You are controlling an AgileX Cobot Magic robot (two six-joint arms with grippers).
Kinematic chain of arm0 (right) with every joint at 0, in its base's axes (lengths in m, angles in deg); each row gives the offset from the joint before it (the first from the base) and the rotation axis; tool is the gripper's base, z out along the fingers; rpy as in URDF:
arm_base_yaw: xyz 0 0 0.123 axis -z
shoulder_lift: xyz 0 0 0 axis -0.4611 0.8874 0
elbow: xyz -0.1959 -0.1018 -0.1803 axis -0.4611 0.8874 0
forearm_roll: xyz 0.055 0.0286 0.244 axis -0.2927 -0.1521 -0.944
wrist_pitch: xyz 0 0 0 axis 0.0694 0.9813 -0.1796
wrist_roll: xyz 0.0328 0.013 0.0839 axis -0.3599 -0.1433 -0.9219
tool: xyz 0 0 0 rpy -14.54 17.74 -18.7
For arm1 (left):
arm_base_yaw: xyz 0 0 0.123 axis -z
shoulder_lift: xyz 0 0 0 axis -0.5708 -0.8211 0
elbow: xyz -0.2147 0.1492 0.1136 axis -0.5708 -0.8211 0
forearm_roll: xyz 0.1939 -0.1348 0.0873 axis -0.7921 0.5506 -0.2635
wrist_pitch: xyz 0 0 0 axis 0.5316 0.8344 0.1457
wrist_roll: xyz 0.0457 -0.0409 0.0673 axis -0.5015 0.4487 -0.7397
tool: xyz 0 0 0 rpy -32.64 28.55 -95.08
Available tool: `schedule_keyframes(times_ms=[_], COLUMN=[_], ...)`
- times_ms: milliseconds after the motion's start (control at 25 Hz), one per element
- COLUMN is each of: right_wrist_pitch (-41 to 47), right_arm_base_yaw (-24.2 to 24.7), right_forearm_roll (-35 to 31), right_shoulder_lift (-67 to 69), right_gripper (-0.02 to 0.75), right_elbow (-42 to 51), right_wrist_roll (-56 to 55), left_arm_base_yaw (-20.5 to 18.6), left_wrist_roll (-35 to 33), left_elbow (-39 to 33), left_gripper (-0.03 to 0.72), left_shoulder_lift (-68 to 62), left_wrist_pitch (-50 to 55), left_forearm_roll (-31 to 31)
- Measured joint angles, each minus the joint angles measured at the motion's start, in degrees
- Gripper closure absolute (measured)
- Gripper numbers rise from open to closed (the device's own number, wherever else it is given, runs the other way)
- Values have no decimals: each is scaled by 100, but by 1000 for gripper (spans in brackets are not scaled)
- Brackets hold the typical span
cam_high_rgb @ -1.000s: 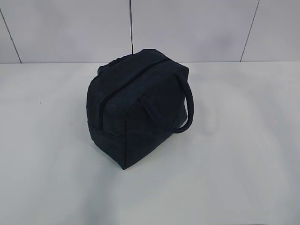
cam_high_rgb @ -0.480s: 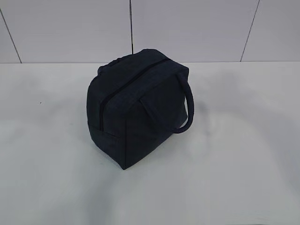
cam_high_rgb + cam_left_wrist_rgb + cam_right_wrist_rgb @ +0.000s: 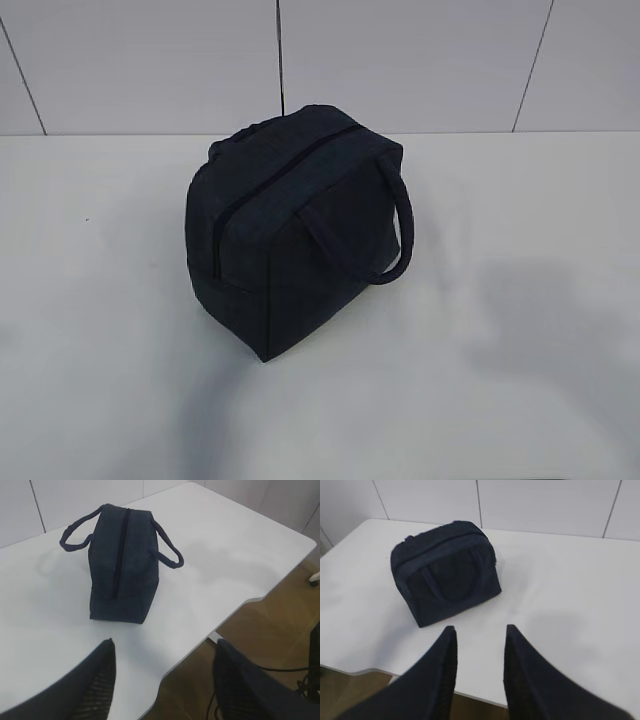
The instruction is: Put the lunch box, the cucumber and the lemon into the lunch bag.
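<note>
Your white table [image 3: 520,400] fills most of every view, with pale tiled wall panels [image 3: 400,60] rising behind its far edge. In the left wrist view you also see the table's curved front edge and, below it, a brown floor [image 3: 260,630].

The lunch bag [image 3: 290,225] is the one task thing you have in sight. It stands upright on its base near the middle of the table, dark navy and boxy, turned so that one bottom corner points toward the exterior camera. Its top zip [image 3: 262,185] runs along the ridge and down the near end panel, and looks closed all along the part you can see. One loop handle [image 3: 385,225] droops down the right side in the exterior view; from the left wrist view you see both handles hanging out to either side of the bag [image 3: 122,565]. You cannot make out the lunch box, the cucumber or the lemon in any view.

Your left gripper [image 3: 162,680] sits low in its own view, fingers spread wide with nothing between them, well back from the bag and partly out over the table edge. Your right gripper [image 3: 477,652] has its fingers moderately apart — also empty — and it is near the front edge of the table, with the bag [image 3: 445,570] beyond it and a little to its left.
</note>
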Motion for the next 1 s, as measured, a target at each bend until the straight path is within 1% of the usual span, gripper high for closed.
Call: schedule_keyframes(times_ms=[80,200,440,760,840,1000], right_wrist_pitch=[40,60,72,72,72,-137], right_arm_base_yaw=[0,0,0,0,0,0], right_forearm_roll=[297,574,687,857,878,963], right_shoulder_lift=[-429,-1011,-1910,-1992,-1992,-1992], right_gripper=[496,495,495,495,495,495], right_elbow=[323,706,1436,2431,2649,2953], right_wrist_roll=[-65,-123,-183,-187,-187,-196], left_arm_base_yaw=[0,0,0,0,0,0], left_wrist_roll=[0,0,4,13,13,13], left_elbow=[-170,-395,-891,-1749,-1940,-2146], left_gripper=[244,244,244,269,274,279], left_shoulder_lift=[347,758,1233,1713,1800,1803], left_wrist_pitch=[186,292,606,744,671,212], left_forearm_roll=[-37,-102,-163,-227,-267,-267])
